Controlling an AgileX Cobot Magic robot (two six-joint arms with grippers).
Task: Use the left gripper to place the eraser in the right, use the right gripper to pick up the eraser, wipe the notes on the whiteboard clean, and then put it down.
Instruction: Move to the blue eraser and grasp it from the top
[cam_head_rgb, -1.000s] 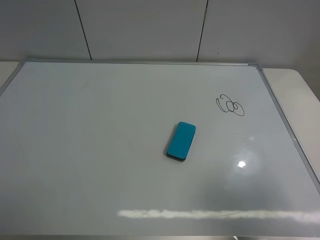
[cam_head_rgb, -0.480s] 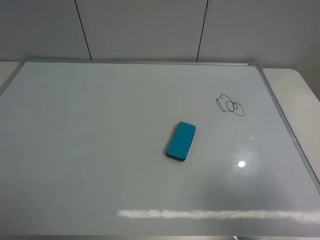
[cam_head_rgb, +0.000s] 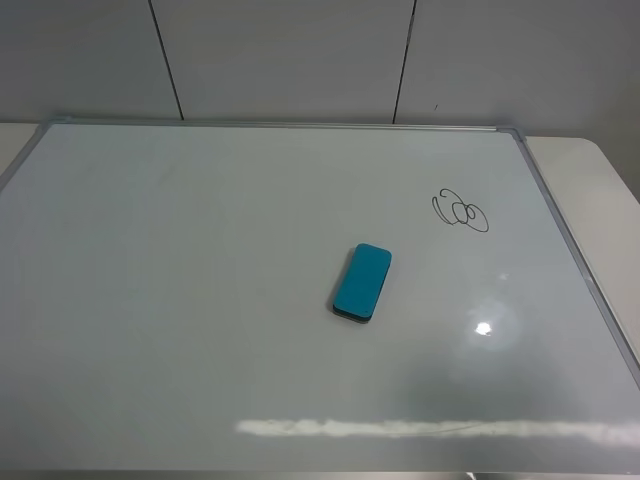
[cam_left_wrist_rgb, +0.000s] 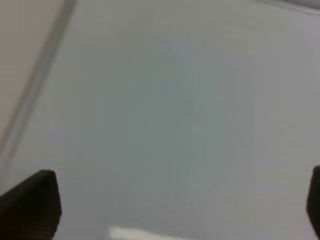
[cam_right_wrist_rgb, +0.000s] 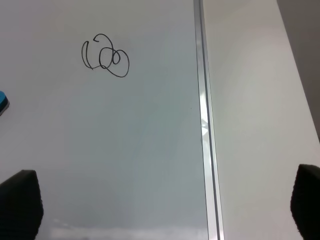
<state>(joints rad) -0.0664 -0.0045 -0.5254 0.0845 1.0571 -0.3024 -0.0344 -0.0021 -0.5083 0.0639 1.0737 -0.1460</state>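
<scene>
So the eraser (cam_head_rgb: 362, 282) is found lying flat on the whiteboard (cam_head_rgb: 200, 300), a little right of the middle and turned slightly off square. It's a teal-blue oblong with rounded corners and a smooth matte top. A thin dark felt strip can be made out along its near edge, where it's pressed against the board.

The board itself is glossy white, and a bright glare spot (cam_head_rgb: 484, 328) plus a long smeary reflection are picked up near the front. It's edged by a thin silver metal frame (cam_head_rgb: 560, 235) and is laid on a pale, dull worktop (cam_head_rgb: 590, 180).

The notes (cam_head_rgb: 459, 211) are just a few thin black marker loops tangled together. They're placed toward the far right part of the board, well apart from the eraser.

The left pincer (cam_left_wrist_rgb: 172, 205) is left released over bare board beside the frame. Its black ridged fingers (cam_left_wrist_rgb: 30, 207) are spread out to the edges of the wrist view.

The right pincer (cam_right_wrist_rgb: 162, 205) is released too, with its dark fingers (cam_right_wrist_rgb: 20, 202) spread just as wide. Between them bare board, the frame and some worktop are seen, with the notes farther out and a sliver of the eraser at the edge.
</scene>
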